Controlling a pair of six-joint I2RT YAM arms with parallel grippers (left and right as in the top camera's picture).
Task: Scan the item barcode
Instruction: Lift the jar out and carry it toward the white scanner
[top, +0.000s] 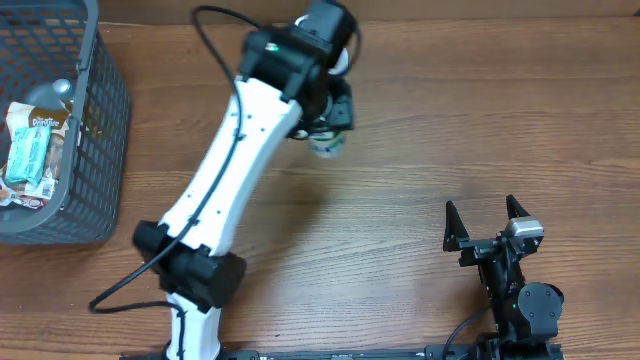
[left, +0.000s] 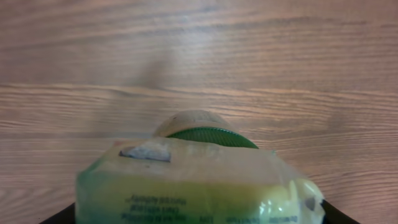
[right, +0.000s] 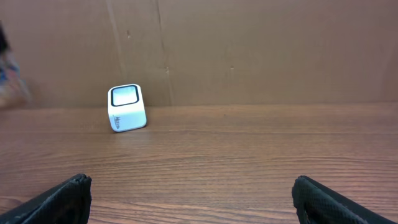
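Pale wood-grain desk (right: 249, 155), with a flat cardboard-brown wall (right: 280, 50) behind the boxy white scanner (right: 127, 107). Near the scanner, off the desk, the left fingers (left: 334, 218) pinch a small, round tub (left: 199, 186) with a green lid. The right fingers (right: 65, 199) are spread wide. A dark mesh basket (top: 100, 130) sits far left of the scanner.

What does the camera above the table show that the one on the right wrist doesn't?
Only the overhead view: the grey basket at the left edge, and the left gripper holding a round tub. Only the right wrist view: a clear look at the small white scanner, standing before a brown cardboard wall. Both: the wooden table and the right gripper, its fingers spread open with nothing between them.
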